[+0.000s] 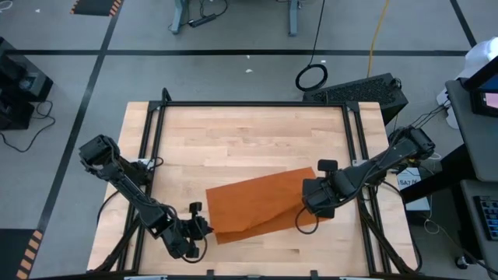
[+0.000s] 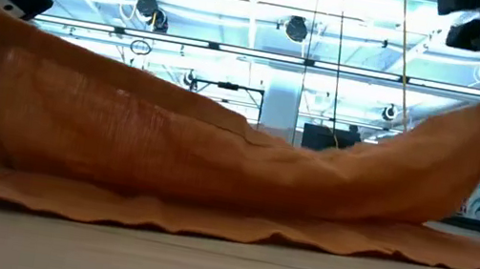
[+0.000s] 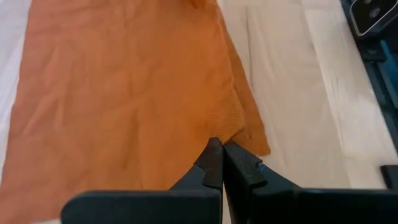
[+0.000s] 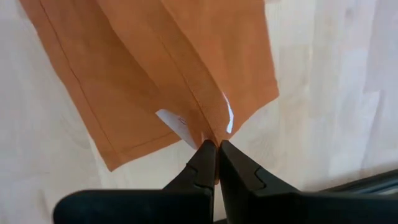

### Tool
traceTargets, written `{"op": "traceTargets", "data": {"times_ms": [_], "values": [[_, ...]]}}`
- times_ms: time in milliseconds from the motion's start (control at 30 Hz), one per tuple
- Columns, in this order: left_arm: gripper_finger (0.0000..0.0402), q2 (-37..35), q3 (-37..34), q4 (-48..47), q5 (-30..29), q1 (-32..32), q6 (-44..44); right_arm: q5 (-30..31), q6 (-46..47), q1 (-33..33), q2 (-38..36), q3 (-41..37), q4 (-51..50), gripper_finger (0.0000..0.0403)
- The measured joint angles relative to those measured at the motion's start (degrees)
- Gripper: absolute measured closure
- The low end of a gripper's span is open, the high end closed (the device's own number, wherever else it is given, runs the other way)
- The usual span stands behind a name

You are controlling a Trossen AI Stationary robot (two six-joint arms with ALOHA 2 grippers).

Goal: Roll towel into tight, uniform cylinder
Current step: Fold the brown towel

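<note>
A rust-orange rectangle of soft, plain fabric, the towel, lies toward the near side of a pale wooden tabletop, roughly at its middle from left to right and angled so its right end sits farther back than its left. Two dark robot arms have hold of its far edge, folded over toward the near side. The left gripper is at the towel's left end, its two fingers pressed together on a pinch of cloth, as the left wrist view shows. The right gripper is at the right end, its fingers likewise clamped tight on the fabric, right beside a small white tag at that corner. From table height, the held edge hangs lifted between the two grippers in a sagging curve (low in the middle, high at both ends), while the rest of the towel lies flat on the wood beneath and in front of it. This appears to be the opening step of the roll: the far edge has been brought over toward the near edge but is not laid down yet. The next move probably calls for both grippers to lay the edge down at the near side together, level and evenly tensioned, so the first fold lands straight rather than slanted or slack in the middle.
</note>
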Motion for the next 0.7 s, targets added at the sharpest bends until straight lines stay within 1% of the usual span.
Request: {"op": "traceTargets", "data": {"times_ms": [233, 333, 467, 633, 700], "values": [[0.0382, 0.0, 0.0, 2.8, 0.1, 0.1, 0.0, -3.5, 2.0, 0.5, 0.0, -3.8, 3.0, 0.0397], [0.0372, 0.0, 0.0, 4.9, 1.2, 0.1, 0.2, -5.2, 3.4, 0.6, 0.0, -4.7, 4.5, 0.0387], [0.0352, 0.4, 0.0, 6.9, 3.4, 0.1, 0.1, -7.1, 4.8, 1.2, 0.0, -6.2, 6.4, 0.0359], [0.0320, 1.7, 0.0, 6.9, 3.7, 0.0, 0.1, -7.7, 6.9, 2.6, 0.0, -8.6, 8.5, 0.0314], [0.0311, 2.2, 0.0, 6.5, 3.5, 0.1, 0.2, -9.2, 8.7, 3.3, 0.0, -9.3, 9.1, 0.0296]]}}
